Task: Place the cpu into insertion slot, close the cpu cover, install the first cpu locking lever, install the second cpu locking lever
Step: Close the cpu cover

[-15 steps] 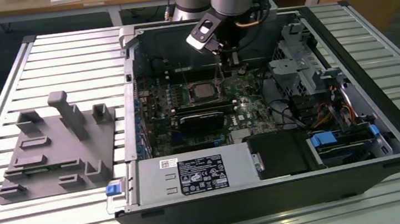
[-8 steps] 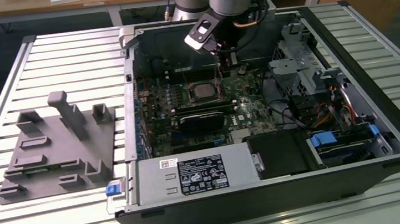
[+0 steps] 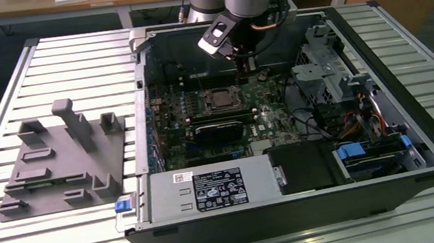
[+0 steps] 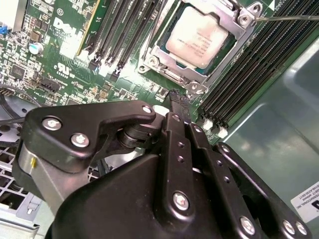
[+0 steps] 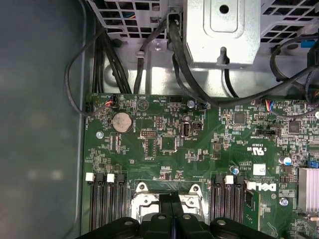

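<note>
The cpu [image 4: 197,37], a square chip with a dull silver top, lies in the insertion slot [image 3: 207,101] on the green board. The silver cpu cover [image 4: 172,74] lies flat around it as a frame. A thin metal lever [image 4: 286,17] runs out from the cover's corner. My gripper [image 4: 178,98] is shut, its black fingers pressed together with nothing between them. Its tip hovers just beside the slot's edge, near the long memory slots [image 4: 234,84]. In the first wrist view the gripper [image 5: 169,198] covers the middle of the slot. In the exterior view the gripper [image 3: 249,70] hangs over the board behind the slot.
The open computer case [image 3: 412,137] stands on a slatted table. A black card [image 3: 218,132] sits in front of the slot, a power supply [image 3: 208,189] at the front. A drive cage [image 3: 324,68] and cables [image 5: 174,59] crowd one side. A grey fixture block [image 3: 59,156] lies at the exterior view's left.
</note>
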Motion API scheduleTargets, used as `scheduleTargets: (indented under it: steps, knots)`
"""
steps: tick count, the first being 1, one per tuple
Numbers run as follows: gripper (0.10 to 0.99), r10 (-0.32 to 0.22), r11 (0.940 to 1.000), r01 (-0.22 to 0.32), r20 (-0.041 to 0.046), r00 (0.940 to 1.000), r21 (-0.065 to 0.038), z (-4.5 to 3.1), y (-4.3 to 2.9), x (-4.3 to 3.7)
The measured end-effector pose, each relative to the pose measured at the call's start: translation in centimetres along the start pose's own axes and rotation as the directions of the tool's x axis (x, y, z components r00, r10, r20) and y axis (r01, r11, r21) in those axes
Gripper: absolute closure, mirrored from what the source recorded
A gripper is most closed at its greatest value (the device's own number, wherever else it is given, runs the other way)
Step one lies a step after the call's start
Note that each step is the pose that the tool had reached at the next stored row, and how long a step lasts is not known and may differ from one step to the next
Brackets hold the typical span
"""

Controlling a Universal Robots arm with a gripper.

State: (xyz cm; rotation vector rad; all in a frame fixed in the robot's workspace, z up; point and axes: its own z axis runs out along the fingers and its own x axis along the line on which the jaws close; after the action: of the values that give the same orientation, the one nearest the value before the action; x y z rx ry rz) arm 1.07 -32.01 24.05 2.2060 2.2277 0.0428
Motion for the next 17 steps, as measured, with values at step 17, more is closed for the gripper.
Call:
scheduleTargets:
  steps: [17]
  knots:
    - [0.980, 0.000, 1.0000, 0.000, 0.0000, 1.0000, 0.000, -0.02, -1.20, 0.02]
